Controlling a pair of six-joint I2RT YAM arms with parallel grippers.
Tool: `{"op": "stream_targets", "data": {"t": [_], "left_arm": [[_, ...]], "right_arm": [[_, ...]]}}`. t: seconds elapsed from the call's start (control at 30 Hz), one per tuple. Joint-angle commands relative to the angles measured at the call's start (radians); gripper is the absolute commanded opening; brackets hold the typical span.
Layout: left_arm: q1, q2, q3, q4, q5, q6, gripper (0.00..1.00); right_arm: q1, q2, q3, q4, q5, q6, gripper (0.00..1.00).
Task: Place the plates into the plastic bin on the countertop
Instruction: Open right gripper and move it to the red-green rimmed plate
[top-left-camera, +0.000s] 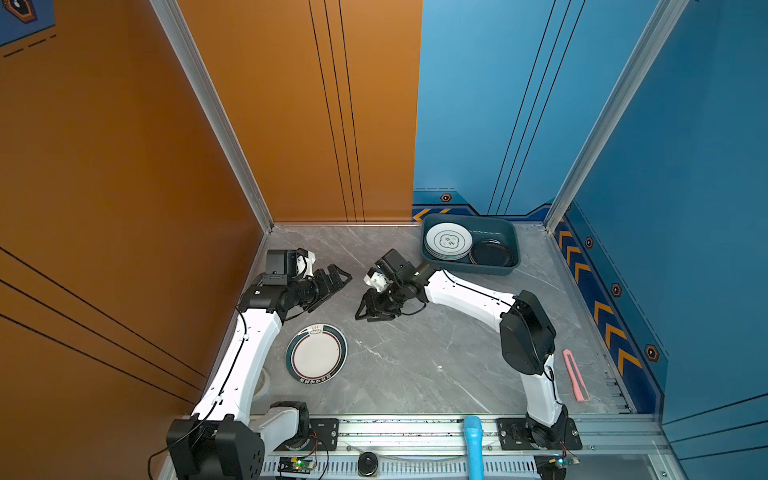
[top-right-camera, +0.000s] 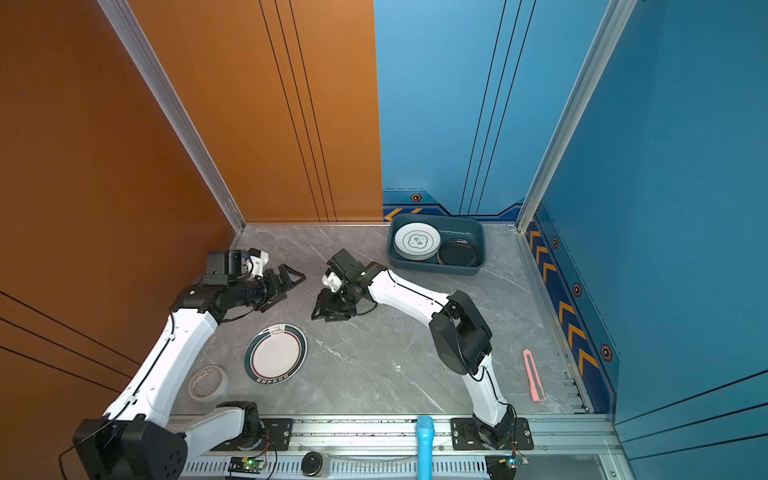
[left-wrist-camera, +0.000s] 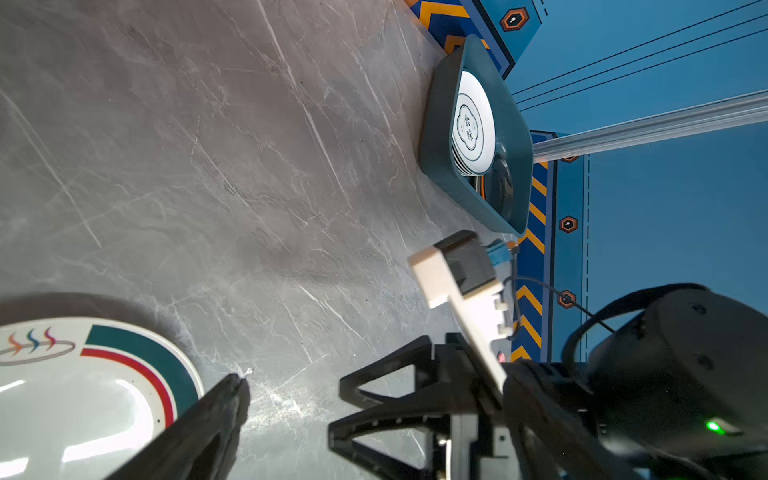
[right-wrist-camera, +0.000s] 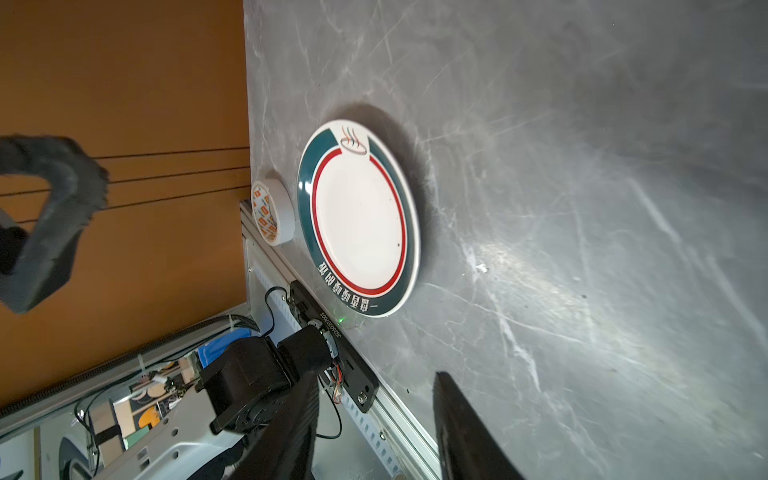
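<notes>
left gripper (top-left-camera: 332, 289): fingers spread wide, nothing between them.
right gripper (right-wrist-camera: 374, 376): fingers parted with a clear gap, holding nothing; tips point down at the countertop (top-left-camera: 415, 353).
dark-rimmed plate (top-left-camera: 316, 353): flat on the countertop, ahead of the right fingers in the right wrist view. It is nearer the right fingers than the left and touches neither.
plastic bin (top-left-camera: 469, 270): at the back wall, behind the right gripper's wrist, well apart from the left fingers.
bin contents: a stack topped by the white plate with green emblem (top-left-camera: 449, 241), and the black plate (top-left-camera: 490, 252) just beside it. Both are clear of all fingers.
tape roll (top-right-camera: 207, 382): just beside the dark-rimmed plate, on the side away from the right fingers.
pink utility knife (top-left-camera: 575, 376): well apart from both sets of fingers, by the right arm's base.
</notes>
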Motion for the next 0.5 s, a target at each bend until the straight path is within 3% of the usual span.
{"op": "stream_targets", "data": {"t": [0.0, 0.47], "left_arm": [[-0.011, -0.037, -0.04, -0.027, 0.004, -0.001, 0.98], [0.022, -0.143, -0.107, -0.075, 0.011, 0.016, 0.98]], "right_arm": [[0.012, 0.078, -0.001, 0.07, 0.026, 0.034, 0.47], [0.042, 0.232, 0.028, 0.2, -0.033, 0.086, 0.46]]}}
